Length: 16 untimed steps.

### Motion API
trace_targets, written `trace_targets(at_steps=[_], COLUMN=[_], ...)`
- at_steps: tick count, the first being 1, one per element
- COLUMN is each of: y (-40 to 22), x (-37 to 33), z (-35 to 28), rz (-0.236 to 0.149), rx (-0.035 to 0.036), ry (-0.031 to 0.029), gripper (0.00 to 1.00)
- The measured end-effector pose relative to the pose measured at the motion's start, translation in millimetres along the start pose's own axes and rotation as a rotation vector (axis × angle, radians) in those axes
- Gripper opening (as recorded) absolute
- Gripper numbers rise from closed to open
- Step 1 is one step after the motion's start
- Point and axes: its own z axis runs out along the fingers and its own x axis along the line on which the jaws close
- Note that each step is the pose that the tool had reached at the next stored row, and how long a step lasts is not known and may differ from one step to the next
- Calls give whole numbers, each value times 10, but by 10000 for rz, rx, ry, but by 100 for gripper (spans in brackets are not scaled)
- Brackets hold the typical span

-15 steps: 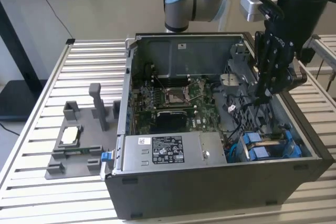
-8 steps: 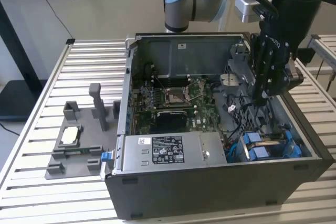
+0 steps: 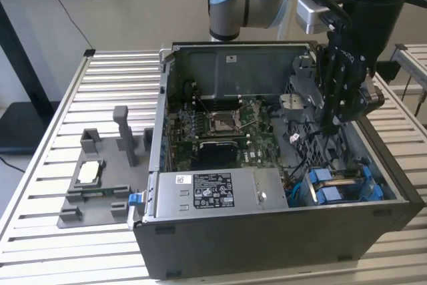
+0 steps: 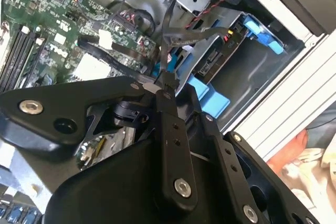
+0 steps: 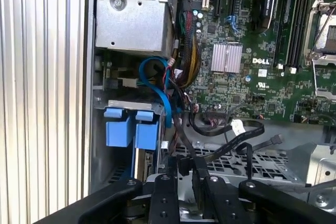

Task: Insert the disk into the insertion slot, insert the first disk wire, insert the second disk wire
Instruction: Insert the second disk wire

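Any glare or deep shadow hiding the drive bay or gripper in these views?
Exterior view: even light, no glare; shade around the disk. Second wrist view: table slats washed out; the black gripper, shut on a wire connector, is a dark mass. First wrist view: slats pale; the insertion slot lies in shadow.

Bright, even light w/ soft shadows throughout.

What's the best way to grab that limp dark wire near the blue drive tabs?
Probably by its small hard plug, pinched from above. The wire itself is limp and would bend away, and the case lies open on top.
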Motion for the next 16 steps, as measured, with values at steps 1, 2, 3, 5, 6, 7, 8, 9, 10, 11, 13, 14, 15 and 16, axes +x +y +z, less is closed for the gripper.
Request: trace_targets(at_steps=[1,2,3,5,6,7,8,9,10,11,13,14,15,16], y=[16,31,39,42,43,43,43,43,43,44,44,44,44,44], x=[-1,-2,-2,-3,-4,-4,-4,-4,-4,-4,-4,-4,-4,-4], z=[-2,-2,-1,5,7,8,8,8,9,9,9,9,9,9], rz=[-19,-41,-74,-188,-248,-297,-309,-309,-311,-310,-311,-312,-312,-313], rx=[5,11,23,96,141,166,166,166,167,167,167,167,167,167], ry=[3,4,2,4,5,6,6,6,6,6,7,8,9,9], gripper=[27,27,27,27,27,27,27,27,27,27,27,27,27,27])
